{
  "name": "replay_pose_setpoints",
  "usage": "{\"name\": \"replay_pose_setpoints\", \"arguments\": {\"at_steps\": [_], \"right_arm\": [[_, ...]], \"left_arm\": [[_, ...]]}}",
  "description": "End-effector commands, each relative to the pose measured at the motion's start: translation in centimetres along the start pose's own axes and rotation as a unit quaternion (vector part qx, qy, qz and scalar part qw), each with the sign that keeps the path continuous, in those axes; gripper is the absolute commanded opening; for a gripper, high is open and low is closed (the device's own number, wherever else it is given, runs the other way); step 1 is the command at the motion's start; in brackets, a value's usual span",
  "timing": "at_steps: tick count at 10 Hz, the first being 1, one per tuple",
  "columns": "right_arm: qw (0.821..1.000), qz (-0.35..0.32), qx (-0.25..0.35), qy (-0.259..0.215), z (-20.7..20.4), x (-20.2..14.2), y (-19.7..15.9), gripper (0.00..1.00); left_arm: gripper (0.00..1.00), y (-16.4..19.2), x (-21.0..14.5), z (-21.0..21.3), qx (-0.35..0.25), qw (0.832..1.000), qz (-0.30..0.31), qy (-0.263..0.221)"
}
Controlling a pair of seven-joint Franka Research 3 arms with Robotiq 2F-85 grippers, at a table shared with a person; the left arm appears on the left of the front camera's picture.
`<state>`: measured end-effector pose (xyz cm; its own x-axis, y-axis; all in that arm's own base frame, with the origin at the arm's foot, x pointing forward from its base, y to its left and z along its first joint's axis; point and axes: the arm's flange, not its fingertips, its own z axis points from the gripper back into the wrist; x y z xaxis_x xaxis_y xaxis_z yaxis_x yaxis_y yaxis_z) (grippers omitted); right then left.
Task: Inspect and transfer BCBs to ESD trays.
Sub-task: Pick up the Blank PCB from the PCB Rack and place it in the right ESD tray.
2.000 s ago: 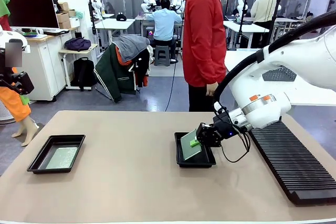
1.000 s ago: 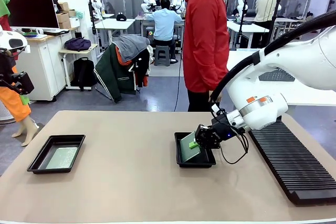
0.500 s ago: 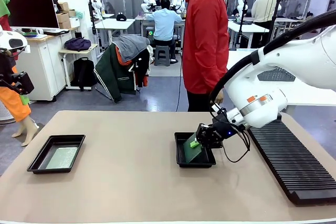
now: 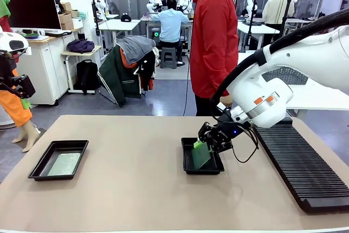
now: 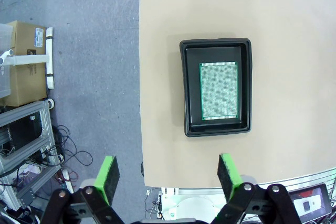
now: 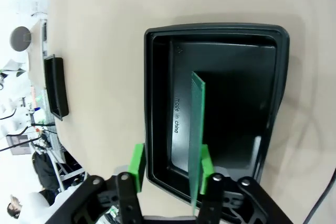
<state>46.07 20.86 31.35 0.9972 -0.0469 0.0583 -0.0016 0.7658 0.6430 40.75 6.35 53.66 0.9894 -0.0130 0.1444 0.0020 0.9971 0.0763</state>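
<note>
A black ESD tray lies mid-table, a green BCB standing steeply on edge inside it. My right gripper straddles that board's top edge. In the right wrist view the board shows edge-on between the green pads. It rests against one pad, with a clear gap to the other, so my right gripper is open. A second ESD tray at the table's left holds a BCB lying flat. My left gripper hangs open high above this tray and its board.
A long black slotted rack runs along the table's right side. A person in a red jacket stands at the far edge behind the middle tray. Beyond the table's left edge lie grey floor and a cardboard box.
My right gripper's jaws have spread apart off the board and the wrist has turned a little. The board now stands steeper in the tray. The left arm has not moved.
</note>
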Motion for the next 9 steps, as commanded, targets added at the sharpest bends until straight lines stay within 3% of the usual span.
{"name": "replay_pose_setpoints", "arguments": {"at_steps": [1, 4, 5, 6, 7, 9], "right_arm": [[0.997, -0.006, -0.075, -0.002, 1.2, 0.2, 2.9, 0.63], [0.983, -0.010, -0.186, -0.003, 3.1, 0.0, 6.0, 0.88], [0.974, -0.017, -0.224, -0.005, 3.9, 0.0, 6.7, 0.78], [0.971, -0.019, -0.240, -0.006, 4.7, -0.1, 7.3, 1.00], [0.966, -0.025, -0.256, -0.008, 5.5, -0.2, 7.8, 0.94], [0.962, -0.024, -0.272, -0.005, 6.4, -0.3, 8.1, 1.00]], "left_arm": [[1.00, 0.1, -0.1, -0.2, -0.003, 1.000, -0.002, -0.001], [1.00, 0.1, -0.1, -0.2, -0.003, 1.000, -0.002, -0.001], [1.00, 0.1, -0.1, -0.2, -0.003, 1.000, -0.002, -0.001], [1.00, 0.1, -0.1, -0.2, -0.003, 1.000, -0.002, -0.001], [1.00, 0.1, -0.1, -0.2, -0.003, 1.000, -0.002, -0.001], [1.00, 0.1, -0.1, -0.2, -0.003, 1.000, -0.002, -0.001]]}}
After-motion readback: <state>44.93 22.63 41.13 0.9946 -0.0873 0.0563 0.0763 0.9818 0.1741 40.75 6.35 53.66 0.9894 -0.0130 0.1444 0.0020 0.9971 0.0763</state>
